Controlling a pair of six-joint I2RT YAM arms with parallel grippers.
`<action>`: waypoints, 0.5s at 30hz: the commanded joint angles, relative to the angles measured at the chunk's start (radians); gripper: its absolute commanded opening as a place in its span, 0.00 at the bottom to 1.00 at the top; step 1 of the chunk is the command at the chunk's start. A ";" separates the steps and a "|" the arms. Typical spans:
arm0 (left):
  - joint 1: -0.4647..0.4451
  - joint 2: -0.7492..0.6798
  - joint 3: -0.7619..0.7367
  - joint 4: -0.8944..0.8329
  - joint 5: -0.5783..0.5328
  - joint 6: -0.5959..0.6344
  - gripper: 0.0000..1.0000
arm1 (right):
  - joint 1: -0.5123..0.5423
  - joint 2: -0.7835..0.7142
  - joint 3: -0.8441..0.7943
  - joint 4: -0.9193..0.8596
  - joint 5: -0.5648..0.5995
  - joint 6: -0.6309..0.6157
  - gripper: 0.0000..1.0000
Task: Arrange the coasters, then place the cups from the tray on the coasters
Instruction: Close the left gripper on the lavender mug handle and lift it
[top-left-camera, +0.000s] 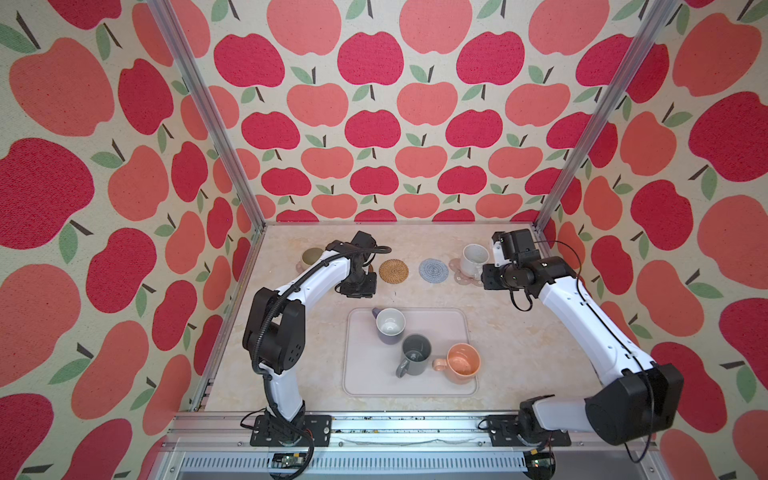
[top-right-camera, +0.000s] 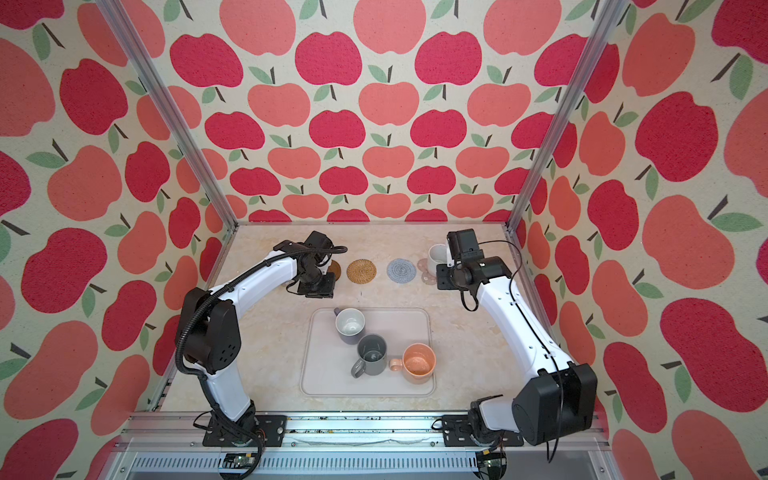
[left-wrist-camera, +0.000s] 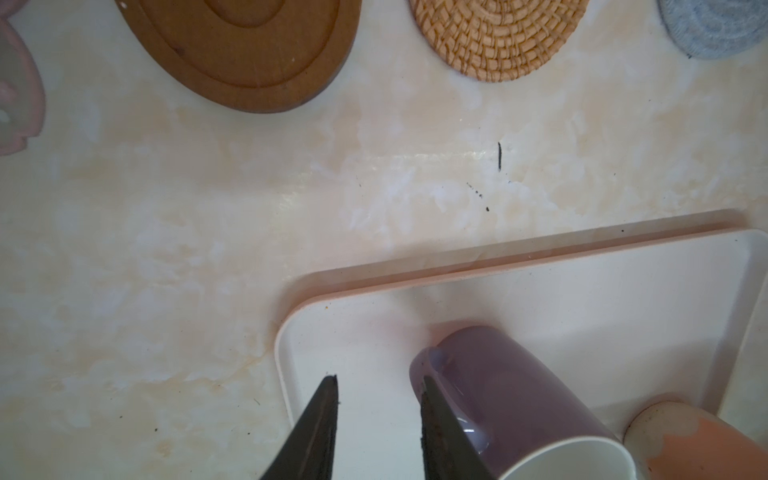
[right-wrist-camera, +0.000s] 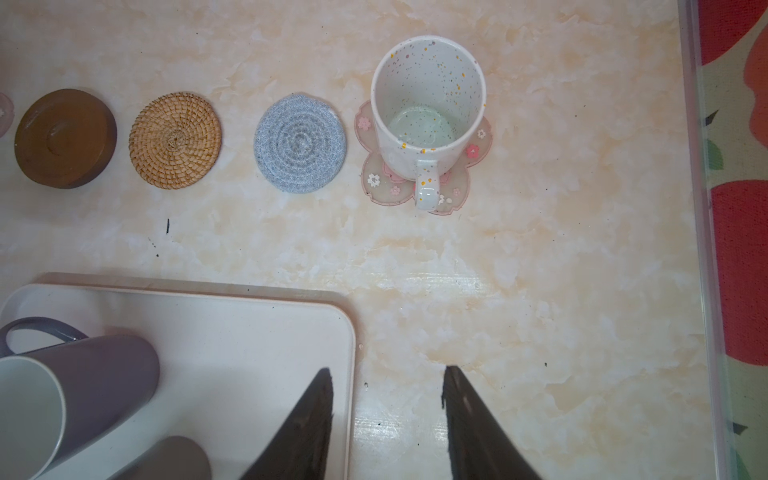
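Right wrist view shows the right end effector (right-wrist-camera: 388, 370) spread and empty, the white speckled cup (right-wrist-camera: 428, 83) standing on a pink flower coaster (right-wrist-camera: 374, 176). The left end effector (left-wrist-camera: 377, 380) gapes empty near the lavender cup (left-wrist-camera: 511, 399) on the tray (left-wrist-camera: 582, 291).

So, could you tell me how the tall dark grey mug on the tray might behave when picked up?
The dark grey mug looks like glazed ceramic: probably stiff, slick, breakable. Being tall and narrow, it may tip if pushed near the rim. Its handle juts to one side, so lifting there would likely tilt it.
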 joint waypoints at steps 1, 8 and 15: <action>-0.016 0.049 0.036 0.001 0.008 -0.009 0.35 | 0.005 0.001 0.039 -0.021 0.006 0.010 0.46; -0.039 0.079 0.022 0.003 0.021 -0.001 0.35 | 0.005 0.000 0.036 -0.027 0.022 0.000 0.46; -0.043 0.043 -0.056 0.004 0.016 -0.004 0.35 | 0.004 0.008 0.038 -0.016 0.011 0.001 0.46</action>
